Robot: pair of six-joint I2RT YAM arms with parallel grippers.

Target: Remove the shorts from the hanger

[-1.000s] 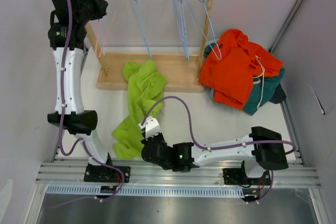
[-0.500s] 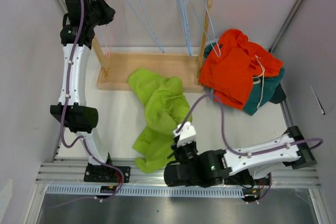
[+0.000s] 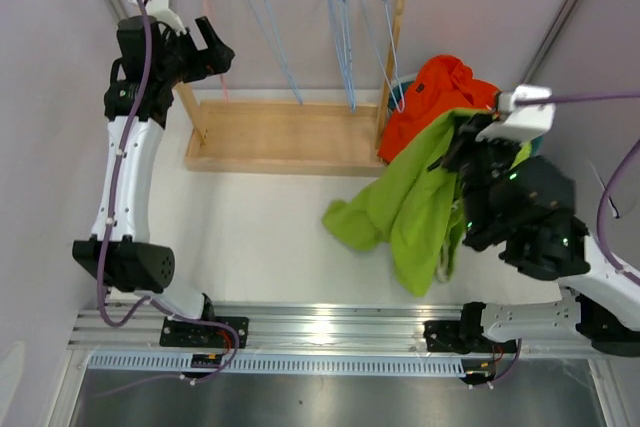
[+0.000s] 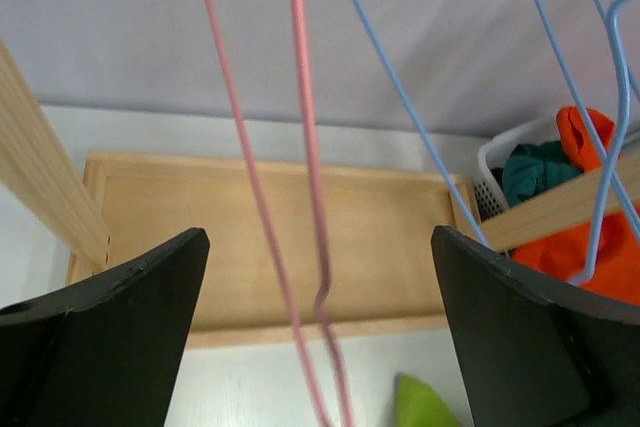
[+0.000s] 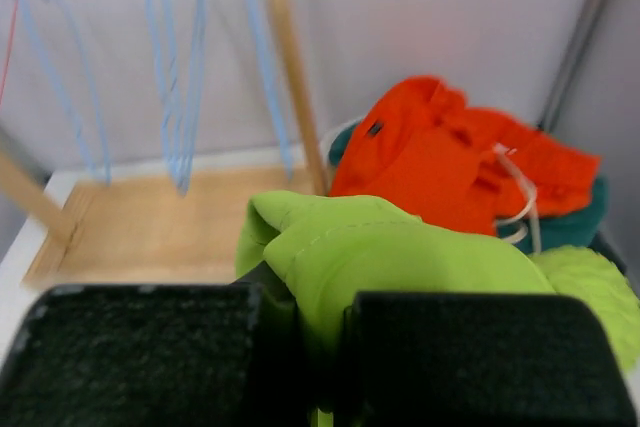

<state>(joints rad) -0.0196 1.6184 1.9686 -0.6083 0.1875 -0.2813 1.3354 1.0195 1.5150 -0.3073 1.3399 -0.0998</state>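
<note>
Moved: lime green shorts [image 3: 410, 202] carried rightward — now against the orange-red shorts [image 3: 440, 97].
Right gripper [image 5: 305, 327]: clamped on them.
Left gripper [image 4: 318, 232]: spread, empty.

Showing bright, even light from above in the top view, casting only faint, soft shadows on the white counter [image 3: 270, 217]. Glaring off the aluminium rail [image 3: 320, 325] at the near edge. Blurring the right wrist view, softening the blue hangers [image 5: 178, 97] most, the lime green shorts [image 5: 390, 247] least. Rendering fingers [image 4: 100, 337] of the left end effector [image 4: 318, 237] as featureless black.
</note>
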